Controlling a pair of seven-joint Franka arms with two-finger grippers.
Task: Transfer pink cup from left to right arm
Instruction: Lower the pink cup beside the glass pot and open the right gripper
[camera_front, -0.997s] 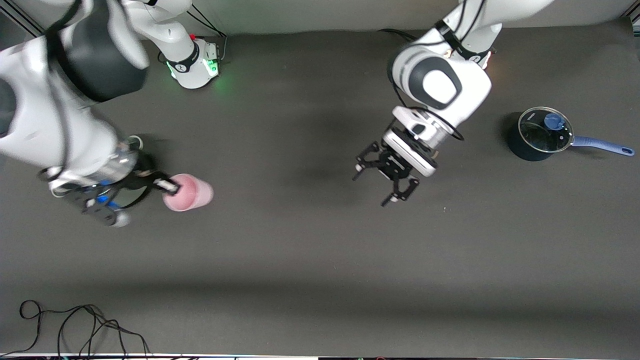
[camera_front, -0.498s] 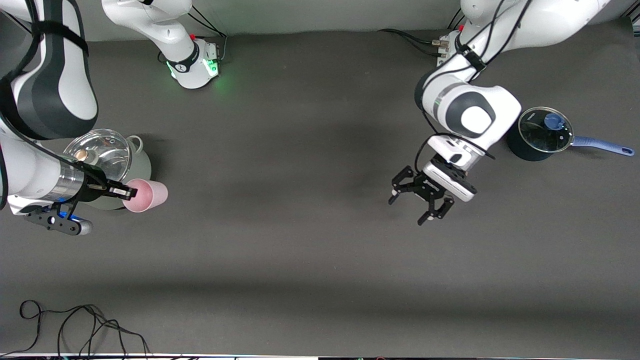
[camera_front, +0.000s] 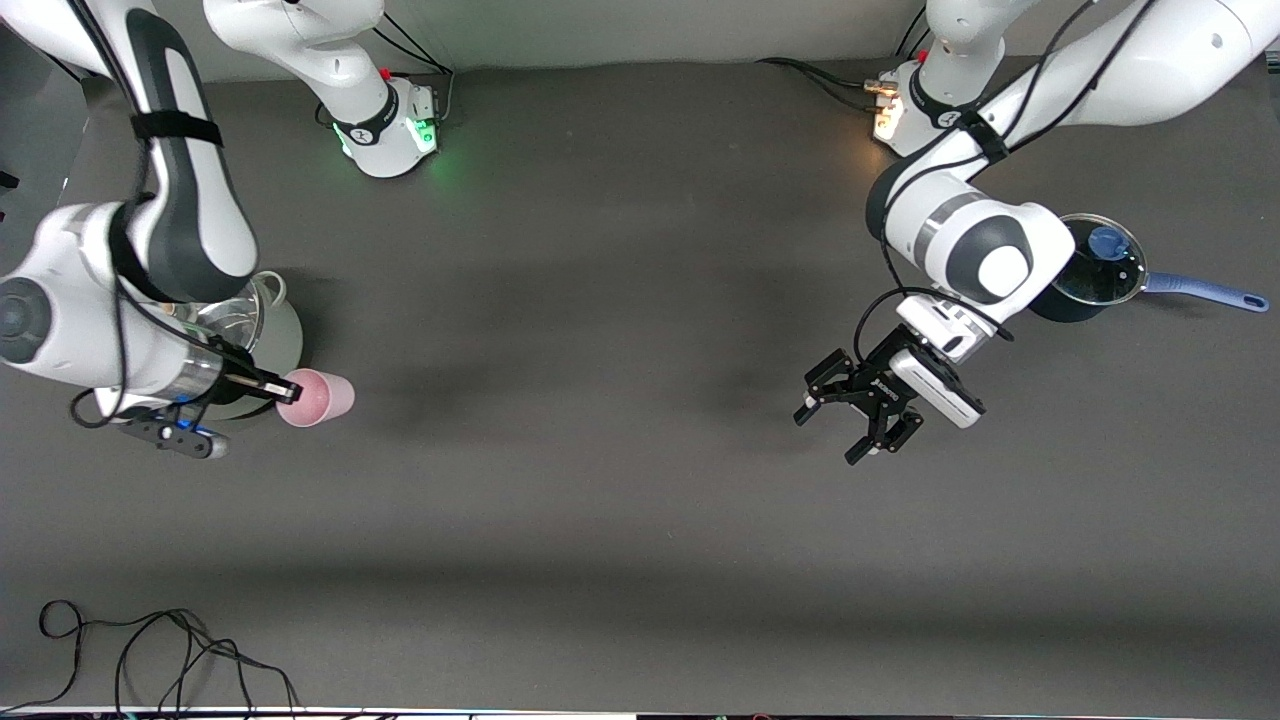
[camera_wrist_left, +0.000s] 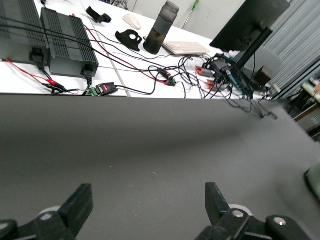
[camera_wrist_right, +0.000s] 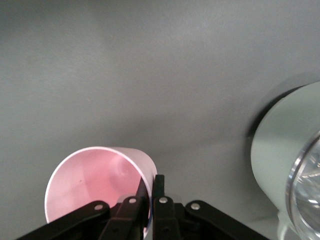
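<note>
The small pale pink plastic tumbler (camera_front: 318, 397) hangs tilted in the right gripper (camera_front: 284, 389), beside the pale green lidded pot (camera_front: 275, 340) at the right arm's end of the dark grey table (camera_front: 620, 520); slim black fingers (camera_wrist_right: 159, 192) are clenched on its rim wall, one inside, one out; it looks light, thin, probably slippery, so a rim pinch seems wise; the left gripper (camera_front: 858, 413) waits over bare table, claws spread, holding nothing.
</note>
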